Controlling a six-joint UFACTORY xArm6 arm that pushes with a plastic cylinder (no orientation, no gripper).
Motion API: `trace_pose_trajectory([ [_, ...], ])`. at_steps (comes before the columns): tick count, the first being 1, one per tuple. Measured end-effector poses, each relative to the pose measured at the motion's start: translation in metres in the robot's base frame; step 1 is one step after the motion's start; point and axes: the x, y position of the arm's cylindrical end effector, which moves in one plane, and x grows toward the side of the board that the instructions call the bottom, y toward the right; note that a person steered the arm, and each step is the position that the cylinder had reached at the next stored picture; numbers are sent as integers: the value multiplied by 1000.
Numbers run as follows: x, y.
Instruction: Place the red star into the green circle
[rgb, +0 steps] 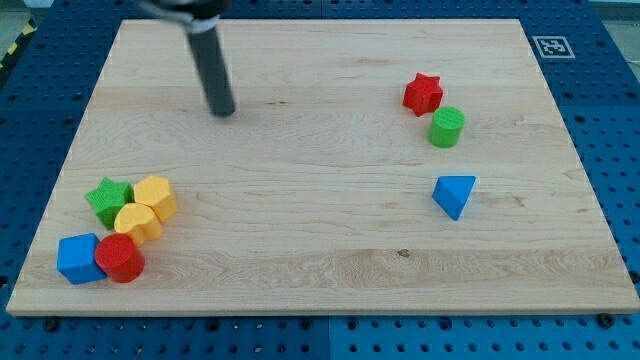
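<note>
Eight small coloured plastic blocks lie on the wooden board. Two are red: one red star block (422, 94) and one red cylinder block (121, 259). Two are green: one green cylinder block (447, 127) and one green star block (107, 199). Two are blue: one blue triangular block (455, 194) and one blue cube block (77, 258). Two are yellow: one yellow hexagonal block (156, 196) and one yellow rounded block (137, 222)

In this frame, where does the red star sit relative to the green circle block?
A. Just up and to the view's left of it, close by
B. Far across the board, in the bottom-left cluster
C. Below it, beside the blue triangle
A: the red star lies close to the green circle, just up-left of it; my tip is far off toward the view's left.
</note>
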Motion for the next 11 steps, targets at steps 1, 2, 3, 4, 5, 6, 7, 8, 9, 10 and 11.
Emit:
trace_pose_trajectory([
  [1,-47,57],
  [2,-34,130],
  [3,-11,195],
  [4,-12,220],
  [5,-20,240],
  [6,4,246],
  [7,36,243],
  [8,64,231],
  [9,78,221],
  [10,47,198],
  [11,12,205],
])
